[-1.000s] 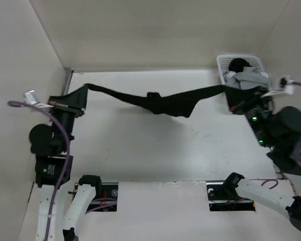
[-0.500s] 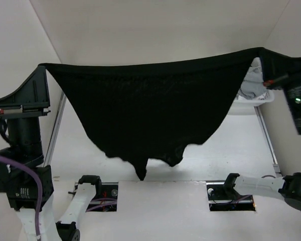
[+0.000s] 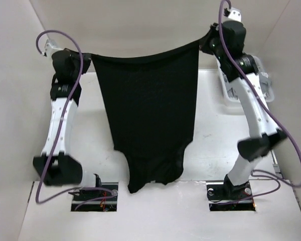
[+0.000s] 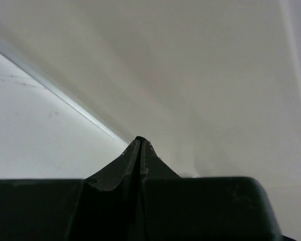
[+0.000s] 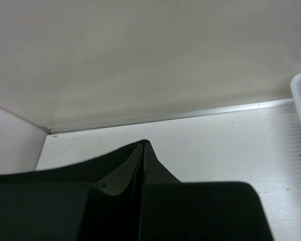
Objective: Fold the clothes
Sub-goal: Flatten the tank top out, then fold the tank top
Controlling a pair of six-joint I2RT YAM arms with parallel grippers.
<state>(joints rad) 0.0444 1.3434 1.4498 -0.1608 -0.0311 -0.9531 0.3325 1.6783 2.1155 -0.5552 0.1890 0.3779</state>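
**Black garment held up, spread between both arms**

Table (image 3: 215, 135): white, walled on three sides, both arm bases bolted at its near edge.

Black garment (image 3: 150, 110): off the table and hanging as one flat sheet over the middle of it. The top edge runs between the two grippers and sags slightly in the middle. The sides narrow downward to an uneven lower hem near the near edge, between the arm bases. Cannot tell whether the hem touches the surface.

Left arm (image 3: 60, 125) and right arm (image 3: 253, 108): both raised high and reaching toward the back wall.

White lattice basket (image 3: 265, 84): far right corner, partly hidden behind the right arm, apart from the garment.

Left gripper (image 3: 86, 57): clamped on the garment's upper left corner. In the wrist view the fingers (image 4: 133, 160) are pressed together.

Right gripper (image 3: 206, 42): clenched on the upper right corner. In the wrist view its fingers (image 5: 151, 163) meet with no gap.
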